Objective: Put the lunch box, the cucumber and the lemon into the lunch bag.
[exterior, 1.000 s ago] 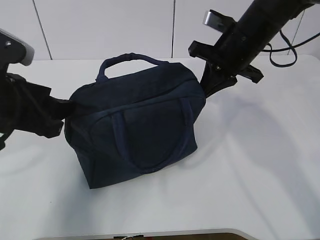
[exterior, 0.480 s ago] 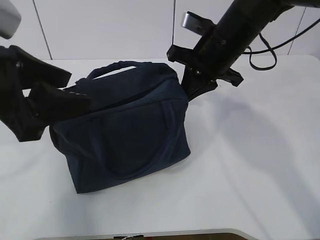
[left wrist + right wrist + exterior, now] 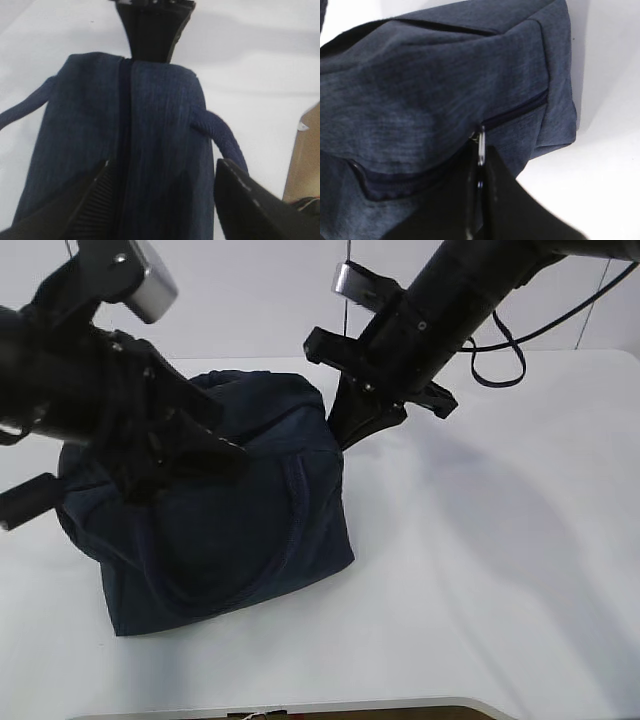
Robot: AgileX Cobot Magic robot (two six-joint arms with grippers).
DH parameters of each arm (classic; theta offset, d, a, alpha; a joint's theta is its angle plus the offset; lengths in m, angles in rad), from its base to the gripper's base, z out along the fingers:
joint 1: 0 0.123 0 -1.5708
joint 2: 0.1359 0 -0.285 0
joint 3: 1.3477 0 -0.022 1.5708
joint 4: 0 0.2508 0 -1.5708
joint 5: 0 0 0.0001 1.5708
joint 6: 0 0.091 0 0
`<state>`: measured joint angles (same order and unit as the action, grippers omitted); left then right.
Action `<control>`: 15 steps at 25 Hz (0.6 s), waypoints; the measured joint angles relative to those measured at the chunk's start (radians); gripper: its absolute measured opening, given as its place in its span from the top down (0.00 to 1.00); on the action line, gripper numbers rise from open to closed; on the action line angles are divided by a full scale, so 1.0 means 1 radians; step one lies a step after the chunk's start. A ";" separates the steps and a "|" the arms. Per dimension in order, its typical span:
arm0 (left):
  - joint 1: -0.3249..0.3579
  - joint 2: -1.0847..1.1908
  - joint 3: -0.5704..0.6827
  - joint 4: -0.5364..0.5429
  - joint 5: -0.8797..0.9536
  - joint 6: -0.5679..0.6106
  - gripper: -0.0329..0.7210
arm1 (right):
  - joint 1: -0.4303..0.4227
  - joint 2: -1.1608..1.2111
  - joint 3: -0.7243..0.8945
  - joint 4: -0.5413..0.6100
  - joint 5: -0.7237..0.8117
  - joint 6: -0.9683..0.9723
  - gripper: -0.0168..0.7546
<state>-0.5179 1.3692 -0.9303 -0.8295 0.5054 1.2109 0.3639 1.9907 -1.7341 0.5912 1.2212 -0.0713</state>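
The dark navy lunch bag (image 3: 240,540) stands on the white table, left of the middle, with its zipper (image 3: 122,125) closed along the top. My left gripper (image 3: 200,445) comes down over the bag's near end. Its wide-set fingers straddle the fabric on both sides (image 3: 162,175). At the bag's far end my right gripper (image 3: 340,435) is shut on the metal ring pull (image 3: 481,142). One loop handle (image 3: 225,140) hangs by the right finger. The lunch box, the cucumber and the lemon are out of view.
White table (image 3: 500,570) stretches to the right and front of the bag, with its front edge near the bottom of the exterior view. A black cable (image 3: 500,340) trails from the right arm. A brown board-like edge (image 3: 305,160) shows at the far right of the left wrist view.
The right arm moved left and the bag slid and turned with it. The left arm rose from the bag's left end to above its top. The right gripper kept hold of the ring pull.
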 joint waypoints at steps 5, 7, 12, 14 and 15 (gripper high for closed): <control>0.000 0.103 -0.091 0.011 0.061 0.033 0.36 | 0.000 0.000 0.000 0.005 0.000 -0.010 0.97; 0.000 0.131 -0.117 0.024 0.099 0.037 0.36 | 0.000 0.000 0.000 0.005 0.000 -0.012 0.97; 0.000 0.177 -0.142 0.055 0.125 0.041 0.36 | 0.000 0.000 0.000 0.007 0.000 -0.012 0.97; 0.000 0.179 -0.142 0.067 0.128 0.041 0.39 | 0.000 0.000 0.000 0.007 0.000 -0.012 0.97; 0.000 0.179 -0.142 0.072 0.128 0.041 0.44 | 0.000 0.000 0.000 0.007 0.000 -0.012 0.97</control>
<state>-0.5179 1.5486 -1.0720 -0.7578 0.6331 1.2515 0.3639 1.9907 -1.7341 0.5977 1.2212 -0.0837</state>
